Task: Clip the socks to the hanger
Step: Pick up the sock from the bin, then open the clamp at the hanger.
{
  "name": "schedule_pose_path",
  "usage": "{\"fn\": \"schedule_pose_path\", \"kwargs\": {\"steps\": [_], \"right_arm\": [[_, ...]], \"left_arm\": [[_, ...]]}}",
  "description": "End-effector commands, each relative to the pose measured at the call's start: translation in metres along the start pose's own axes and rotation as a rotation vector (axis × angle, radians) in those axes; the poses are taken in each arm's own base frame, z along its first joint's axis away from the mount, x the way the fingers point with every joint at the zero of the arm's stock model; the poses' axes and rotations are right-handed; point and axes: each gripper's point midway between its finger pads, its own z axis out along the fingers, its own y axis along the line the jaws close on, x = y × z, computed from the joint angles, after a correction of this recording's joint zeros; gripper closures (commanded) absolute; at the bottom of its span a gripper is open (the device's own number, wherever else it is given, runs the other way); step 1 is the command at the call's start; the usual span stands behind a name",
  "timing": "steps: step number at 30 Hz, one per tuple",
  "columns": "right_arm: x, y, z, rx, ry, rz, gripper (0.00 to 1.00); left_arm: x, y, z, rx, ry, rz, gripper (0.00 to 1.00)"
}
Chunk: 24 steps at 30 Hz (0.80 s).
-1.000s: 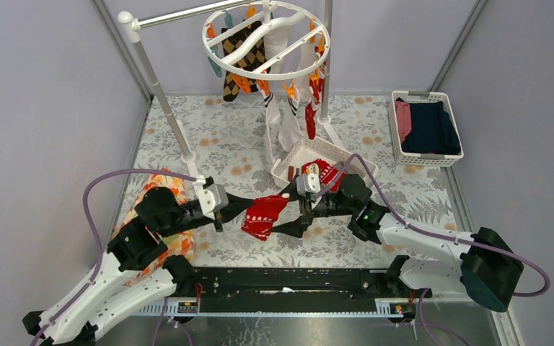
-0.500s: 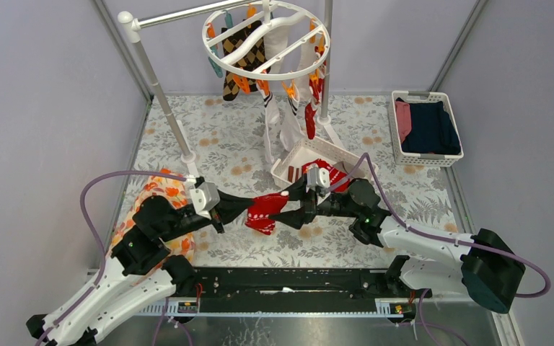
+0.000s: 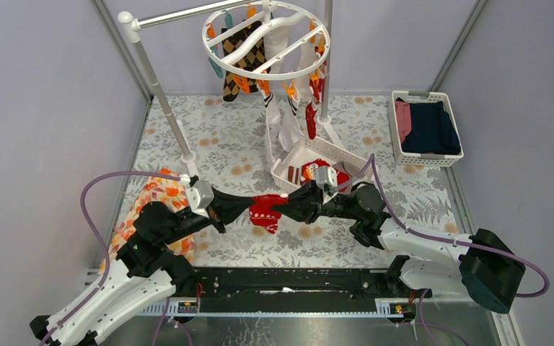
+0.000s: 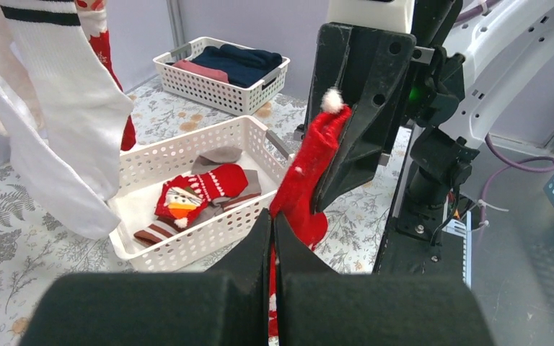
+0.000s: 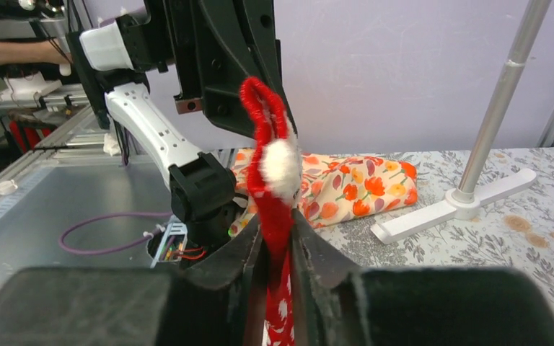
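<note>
A red-and-white Christmas sock (image 3: 265,210) hangs bunched between my two grippers above the floral mat. My left gripper (image 3: 247,206) is shut on its left end, and in the left wrist view the sock (image 4: 309,176) runs up from those closed jaws. My right gripper (image 3: 291,205) is shut on the other end, and its fingers (image 5: 310,249) pinch the red fabric (image 5: 274,209) below a white pompom. The hanger (image 3: 265,76), a white ring, stands at the back with argyle (image 3: 239,54) and white socks (image 3: 283,119) clipped on. More socks (image 4: 200,189) lie in a white basket (image 3: 286,164).
A white basket (image 3: 398,137) holding navy and pink clothes sits at the back right. An orange floral cloth (image 3: 151,198) lies under the left arm. The grey pole (image 3: 162,101) slants from the upper left down to its white foot (image 3: 190,162).
The right gripper has closed on the sock's right end. The right arm has risen slightly, and the sock still hangs between the two grippers.
</note>
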Motion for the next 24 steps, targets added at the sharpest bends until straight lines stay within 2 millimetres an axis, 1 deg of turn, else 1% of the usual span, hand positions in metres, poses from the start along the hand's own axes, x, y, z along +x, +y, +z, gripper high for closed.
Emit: {"fn": "schedule_pose_path", "kwargs": {"steps": [1, 3, 4, 5, 7, 8, 9, 10, 12, 15, 17, 20, 21, 22, 24], "right_arm": [[-0.025, -0.002, 0.004, 0.025, -0.086, -0.021, 0.87], [-0.022, -0.005, 0.004, 0.042, -0.073, -0.010, 0.98], [-0.020, -0.008, 0.004, 0.056, -0.063, -0.001, 1.00], [-0.016, -0.011, 0.004, 0.075, -0.046, 0.012, 1.00], [-0.010, -0.020, 0.003, 0.127, 0.000, 0.028, 1.00], [-0.006, -0.026, 0.002, 0.161, 0.031, 0.033, 1.00], [-0.004, -0.031, 0.001, 0.185, 0.056, 0.031, 1.00], [-0.002, -0.034, 0.000, 0.202, 0.078, 0.028, 1.00], [-0.002, -0.036, 0.000, 0.214, 0.097, 0.016, 1.00], [0.000, -0.041, 0.001, 0.230, 0.115, 0.017, 1.00], [0.001, -0.045, 0.003, 0.241, 0.122, 0.022, 1.00], [0.001, -0.048, 0.008, 0.245, 0.129, 0.029, 1.00], [-0.001, -0.049, 0.010, 0.246, 0.124, 0.031, 1.00], [-0.002, -0.050, 0.011, 0.247, 0.122, 0.031, 1.00], [-0.005, -0.051, 0.011, 0.254, 0.115, 0.028, 1.00]], "left_arm": [[-0.020, 0.001, 0.002, -0.012, -0.098, -0.018, 1.00], [-0.021, 0.006, 0.002, -0.050, -0.116, -0.049, 1.00], [-0.022, 0.013, 0.002, -0.089, -0.131, -0.073, 0.94], [-0.024, 0.022, 0.000, -0.148, -0.155, -0.116, 0.78], [-0.026, 0.041, -0.006, -0.273, -0.214, -0.220, 0.30], [-0.028, 0.048, -0.011, -0.317, -0.236, -0.247, 0.21], [-0.031, 0.052, -0.014, -0.346, -0.248, -0.257, 0.15], [-0.036, 0.056, -0.016, -0.374, -0.256, -0.264, 0.11], [-0.045, 0.065, -0.016, -0.429, -0.263, -0.274, 0.07], [-0.059, 0.084, -0.008, -0.526, -0.239, -0.284, 0.02], [-0.069, 0.097, 0.004, -0.576, -0.213, -0.285, 0.01], [-0.084, 0.116, 0.024, -0.582, -0.188, -0.299, 0.01], [-0.089, 0.129, 0.026, -0.595, -0.194, -0.306, 0.01], [-0.092, 0.135, 0.030, -0.570, -0.192, -0.318, 0.02], [-0.098, 0.153, 0.031, -0.545, -0.206, -0.353, 0.02]]}}
